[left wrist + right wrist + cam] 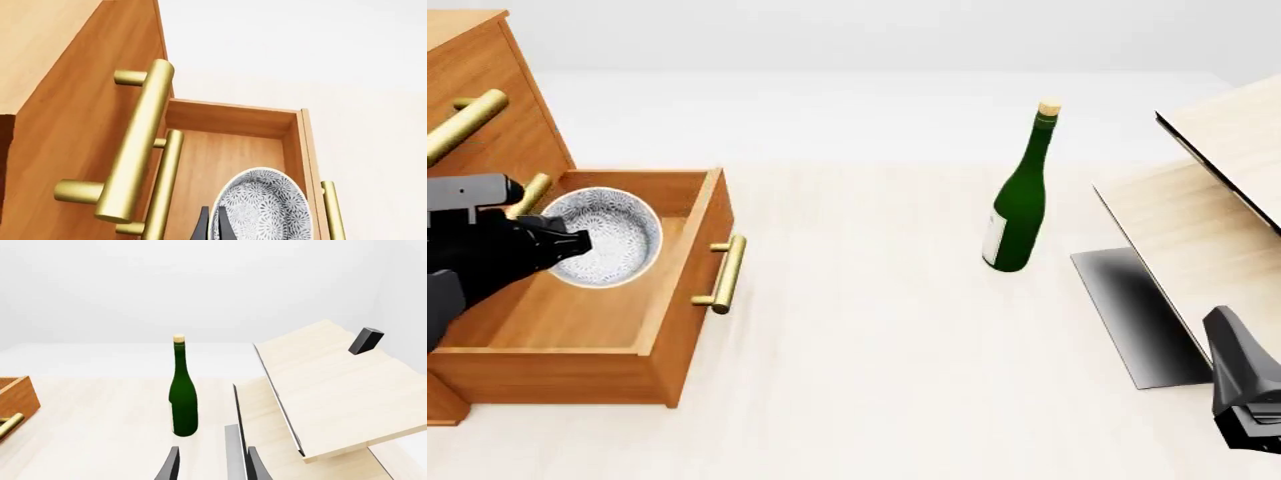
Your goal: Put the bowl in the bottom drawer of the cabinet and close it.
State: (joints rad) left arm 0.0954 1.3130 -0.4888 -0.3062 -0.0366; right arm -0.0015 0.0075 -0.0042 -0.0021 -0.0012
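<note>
Pale wooden tabletop (868,350) runs under everything. Nearest, the right gripper (212,465) waits low at the right, jaws spread around nothing. Further in, the left gripper (211,226) pinches the rim of the bowl (602,238) over the bottom drawer (681,300), which stands pulled out from the cabinet (481,90). Beyond stands a green bottle (1018,195). Delivery looks nearly done; letting go and pushing the drawer shut remain.

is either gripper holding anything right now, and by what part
The left gripper holds the bowl by its rim, over the open bottom drawer. The right gripper holds nothing.
</note>
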